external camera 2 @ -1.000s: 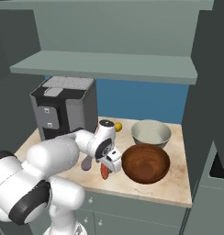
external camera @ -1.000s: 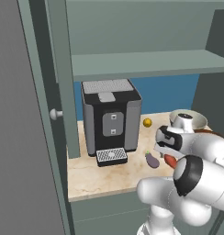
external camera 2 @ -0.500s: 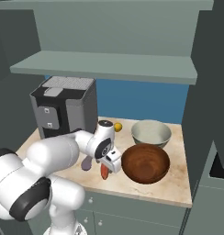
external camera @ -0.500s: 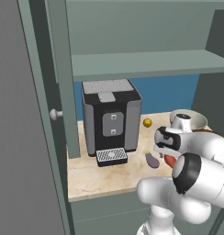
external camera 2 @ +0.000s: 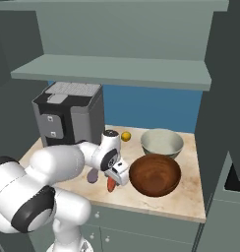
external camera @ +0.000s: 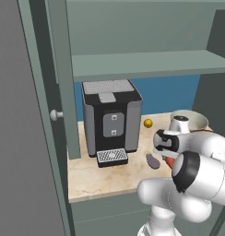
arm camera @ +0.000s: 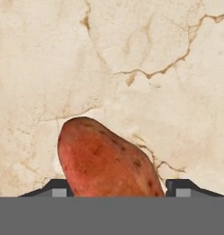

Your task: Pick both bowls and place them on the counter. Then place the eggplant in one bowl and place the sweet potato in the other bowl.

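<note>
Sweet potato [arm camera: 107, 158] between jaws (unlabelled)

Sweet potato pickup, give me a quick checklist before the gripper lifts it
1. Both bowls on the counter: ok, the wooden bowl and the grey bowl sit upright.
2. Sweet potato between the fingertips: ok.
3. Gripper firmly shut on it: cannot tell.
4. Wooden bowl empty: ok.
5. Eggplant in a bowl: not ok, it lies on the counter.
</note>
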### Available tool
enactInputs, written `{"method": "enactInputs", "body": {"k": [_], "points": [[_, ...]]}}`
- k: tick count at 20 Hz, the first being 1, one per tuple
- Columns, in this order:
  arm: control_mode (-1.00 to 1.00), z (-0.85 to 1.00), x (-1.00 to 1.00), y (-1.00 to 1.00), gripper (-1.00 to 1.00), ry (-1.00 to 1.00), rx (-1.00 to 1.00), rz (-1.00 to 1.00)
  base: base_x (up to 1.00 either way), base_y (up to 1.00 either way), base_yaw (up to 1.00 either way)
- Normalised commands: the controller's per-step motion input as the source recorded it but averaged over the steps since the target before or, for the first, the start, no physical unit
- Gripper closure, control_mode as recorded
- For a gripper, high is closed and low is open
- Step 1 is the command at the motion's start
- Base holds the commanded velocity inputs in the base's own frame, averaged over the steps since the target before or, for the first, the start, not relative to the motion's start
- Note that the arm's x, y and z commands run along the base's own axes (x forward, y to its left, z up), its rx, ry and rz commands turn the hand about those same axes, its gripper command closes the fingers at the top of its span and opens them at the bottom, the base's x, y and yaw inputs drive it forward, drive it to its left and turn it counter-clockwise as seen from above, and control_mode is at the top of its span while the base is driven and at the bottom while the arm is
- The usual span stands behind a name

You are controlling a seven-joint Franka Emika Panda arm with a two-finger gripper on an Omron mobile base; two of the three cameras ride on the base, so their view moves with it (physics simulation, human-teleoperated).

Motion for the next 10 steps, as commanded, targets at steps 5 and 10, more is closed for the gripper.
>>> {"method": "enactInputs", "body": {"k": [5,10], "points": [[-1.00,-0.20,0.00,-0.01,1.00,0.01,0.00,0.00,0.00,0.00,0.00],[-1.00,0.19,0.00,-0.07,1.00,-0.01,0.02,0.00,0.00,0.00,0.00]]}}
